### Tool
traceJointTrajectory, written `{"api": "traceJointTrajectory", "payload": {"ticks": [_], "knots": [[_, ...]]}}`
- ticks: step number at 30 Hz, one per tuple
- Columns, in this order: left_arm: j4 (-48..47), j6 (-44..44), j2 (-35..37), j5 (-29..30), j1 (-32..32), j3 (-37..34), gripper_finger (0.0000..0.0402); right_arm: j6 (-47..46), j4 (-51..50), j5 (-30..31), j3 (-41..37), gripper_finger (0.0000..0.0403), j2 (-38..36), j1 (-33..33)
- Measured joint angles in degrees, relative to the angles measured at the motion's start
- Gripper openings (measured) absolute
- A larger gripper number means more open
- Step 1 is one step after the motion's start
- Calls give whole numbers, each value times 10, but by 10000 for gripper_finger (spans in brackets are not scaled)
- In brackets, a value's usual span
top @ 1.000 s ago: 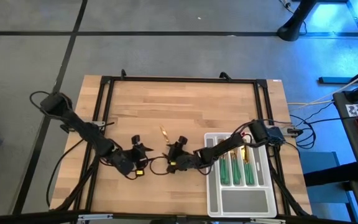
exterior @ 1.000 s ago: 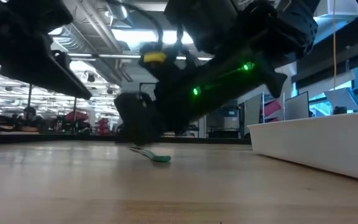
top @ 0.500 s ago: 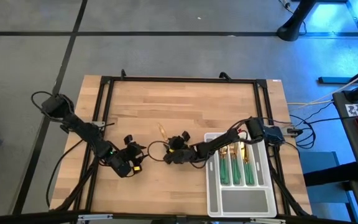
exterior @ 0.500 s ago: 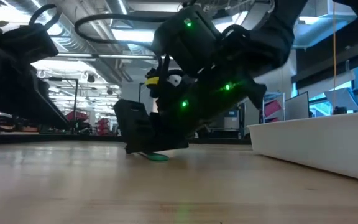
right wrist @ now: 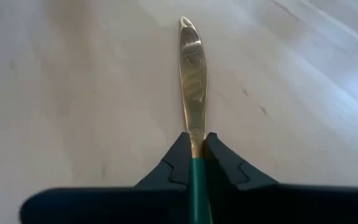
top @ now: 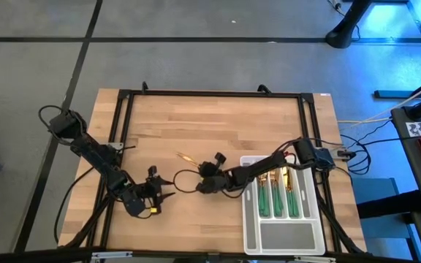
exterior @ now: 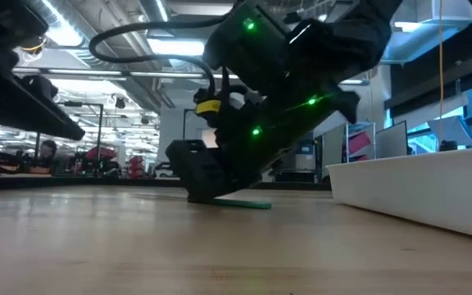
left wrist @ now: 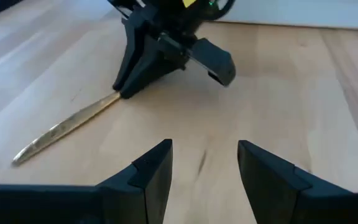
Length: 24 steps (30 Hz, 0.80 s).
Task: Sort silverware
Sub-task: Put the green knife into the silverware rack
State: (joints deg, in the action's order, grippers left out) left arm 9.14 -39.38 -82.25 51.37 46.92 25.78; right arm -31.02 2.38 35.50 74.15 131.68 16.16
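Note:
A knife (right wrist: pixel 191 68) with a gold blade and a slim green handle lies on the wooden table (top: pixel 218 124) near its middle. My right gripper (right wrist: pixel 196 149) is shut on it. The blade (top: pixel 185 157) points toward the table's left. The handle's green end (exterior: pixel 251 204) shows behind the fingers in the low view. My left gripper (left wrist: pixel 204 165) stands open near the table's left front (top: pixel 159 194), a short way from the blade (left wrist: pixel 67 127), with nothing between its fingers. More silverware (top: pixel 276 199) lies in the pale grey tray (top: pixel 248 234). My right gripper pinches the knife between its two fingers, where the green handle meets the gold blade (right wrist: pixel 196 155). The fingers slant down from the table's right and lie along the knife. The blade reaches out ahead of them and lies on the wood, as does the handle's end (exterior: pixel 256 205).
The divided tray stands at the table's right front; its white wall (exterior: pixel 416 192) rises close to the right arm. A black frame (top: pixel 210 93) runs along the table's edges. Bare wood lies toward the far side.
My right gripper has sunk onto the knife, tipped further down and shut on it. The knife has turned on the table, so its blade now points more toward the left edge. My left gripper has drawn back toward the table's near left corner, still open.

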Motion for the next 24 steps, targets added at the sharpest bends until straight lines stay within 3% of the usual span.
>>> {"api": "traceJointTrajectory", "payload": {"ticks": [5,11,18,24], "knots": [[12,87,0,9,5,0,170,28,-19,-13,-7,16,-24,16],[8,216,-3,14,-32,0,170,34,-19,-54,-9,19,-33,20],[39,247,-61,-25,-94,0,187,46,25,-91,-9,14,-33,20],[67,254,-129,-42,-127,0,216,54,60,-157,-9,14,-32,22]]}}
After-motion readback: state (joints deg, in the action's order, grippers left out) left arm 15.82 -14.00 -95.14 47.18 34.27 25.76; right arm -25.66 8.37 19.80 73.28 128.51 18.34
